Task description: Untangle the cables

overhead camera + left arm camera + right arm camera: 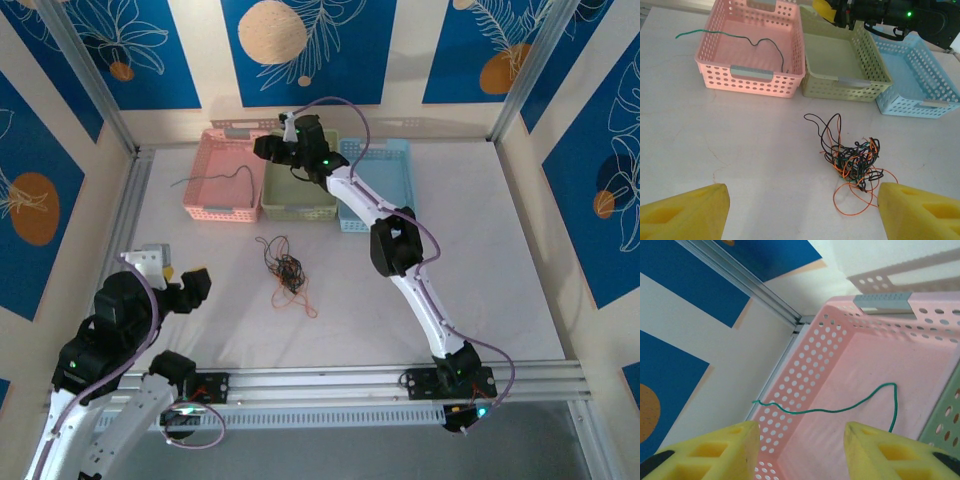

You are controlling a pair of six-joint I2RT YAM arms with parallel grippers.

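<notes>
Right gripper [800, 436], pads parted, hovers over green cable [840, 410] seemingly loose in pink basket [810, 360].

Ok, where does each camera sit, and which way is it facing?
Top external: above, behind the bases, looking down on table, left arm, right arm, cable tangle.
Left wrist: well above the table, facing forward past the left hand to the tangle and pink basket.
Right wrist: over that basket, looking down into it; right hand fingers at bottom.
All three share the green wire.
</notes>
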